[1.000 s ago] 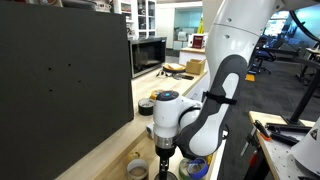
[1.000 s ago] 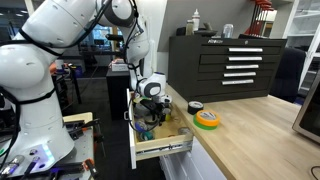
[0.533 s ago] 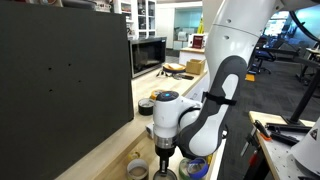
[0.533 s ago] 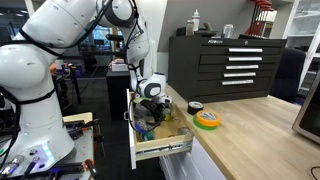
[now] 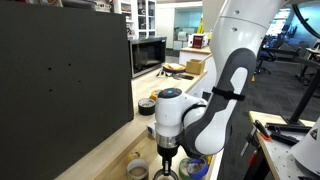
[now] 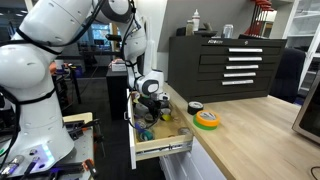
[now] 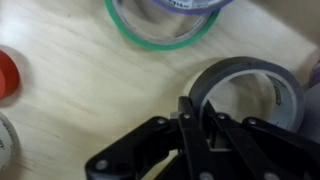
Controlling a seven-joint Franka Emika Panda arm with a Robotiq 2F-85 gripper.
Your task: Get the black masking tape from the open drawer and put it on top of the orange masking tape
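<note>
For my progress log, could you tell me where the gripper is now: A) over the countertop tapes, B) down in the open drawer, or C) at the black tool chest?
B: the gripper reaches down into the open drawer, right at the rim of the black tape in the wrist view.

The drawer floor [image 7: 70, 110] is pale wood grain, with a black tape roll [image 7: 262, 72], a green tape roll [image 7: 160, 38], a red-orange thing [image 7: 6, 75] at left and a black gripper [image 7: 198, 108].

Wooden worktop [image 6: 255, 135], black drawer chest [image 6: 228, 62], microwave [image 5: 148, 55], bright lab beyond.
</note>
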